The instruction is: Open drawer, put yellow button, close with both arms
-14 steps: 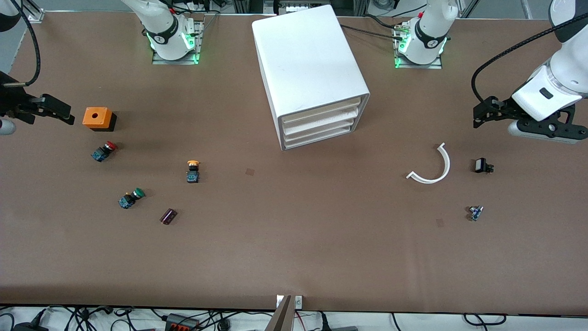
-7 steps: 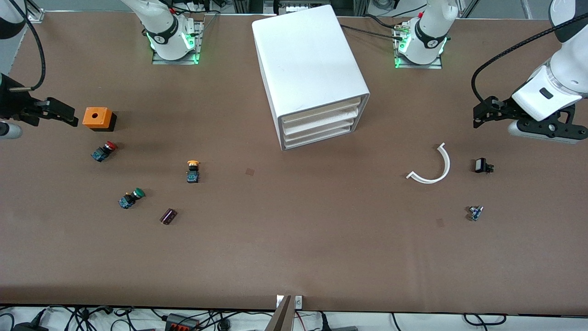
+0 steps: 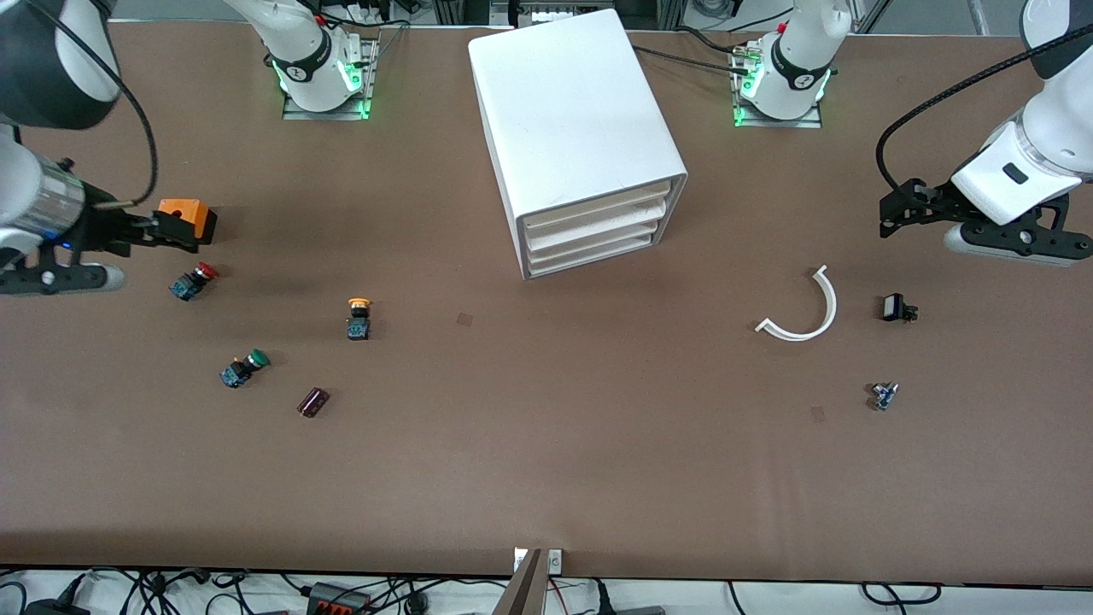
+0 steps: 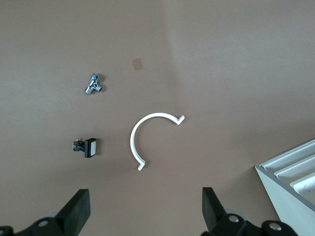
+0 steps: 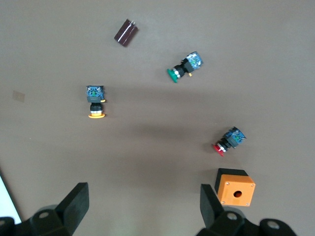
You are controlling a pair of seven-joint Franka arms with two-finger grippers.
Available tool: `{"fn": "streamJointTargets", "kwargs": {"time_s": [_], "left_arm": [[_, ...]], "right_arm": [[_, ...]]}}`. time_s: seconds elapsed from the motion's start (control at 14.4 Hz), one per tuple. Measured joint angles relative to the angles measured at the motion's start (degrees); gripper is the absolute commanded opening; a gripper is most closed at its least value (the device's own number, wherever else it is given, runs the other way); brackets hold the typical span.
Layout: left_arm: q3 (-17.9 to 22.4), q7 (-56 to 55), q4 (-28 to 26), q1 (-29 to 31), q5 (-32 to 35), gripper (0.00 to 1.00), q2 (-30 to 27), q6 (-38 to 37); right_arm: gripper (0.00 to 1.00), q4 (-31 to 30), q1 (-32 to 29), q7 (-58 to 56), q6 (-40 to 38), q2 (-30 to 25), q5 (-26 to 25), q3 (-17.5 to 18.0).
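The white cabinet (image 3: 574, 111) stands at the middle of the table near the bases, and its uppermost drawer (image 3: 595, 203) is pushed in. The yellow button (image 3: 359, 317) lies on its side on the brown mat, toward the right arm's end and nearer the front camera than the cabinet. In the right wrist view the yellow button (image 5: 96, 102) is well ahead of the fingers. My right gripper (image 3: 181, 231) hangs open and empty over the orange box (image 3: 183, 207). My left gripper (image 3: 893, 219) hangs open and empty above the mat at the left arm's end, apart from everything.
A red-capped button (image 3: 193, 281), a green-capped button (image 3: 243, 368) and a dark cylinder (image 3: 312, 401) lie near the yellow one. At the left arm's end lie a white curved strip (image 3: 809, 309), a small black part (image 3: 897, 307) and a small metal part (image 3: 884, 395).
My right arm has swung in from the table's end, and its gripper now covers part of the orange box. The left arm has stayed still.
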Motion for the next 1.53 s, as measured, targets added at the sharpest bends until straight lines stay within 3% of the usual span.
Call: {"fn": "streamJointTargets", "kwargs": {"time_s": [0.49,0.83,1.11,1.53], "left_arm": [[0.0,-1.1,0.0,0.0,0.0,1.00,0.0,-0.4],[-0.2,-2.2,0.3,-0.8,-0.3,1.00,0.0,-6.6],[-2.6,-2.2,0.2,-2.2,-0.7,1.00,0.5,-9.2],[-3.9,-0.3,0.1,-3.2,-14.9,1.00,4.1,-9.9]], "right_arm": [[1.00,-0.4,7.1,0.5,7.3,10.9,0.3,0.2],[1.00,-0.4,10.5,2.7,15.0,17.3,3.1,0.2],[1.00,-0.5,11.4,3.1,19.3,21.8,3.2,0.1],[1.00,-0.4,11.4,3.1,20.9,25.3,3.2,0.0]]}}
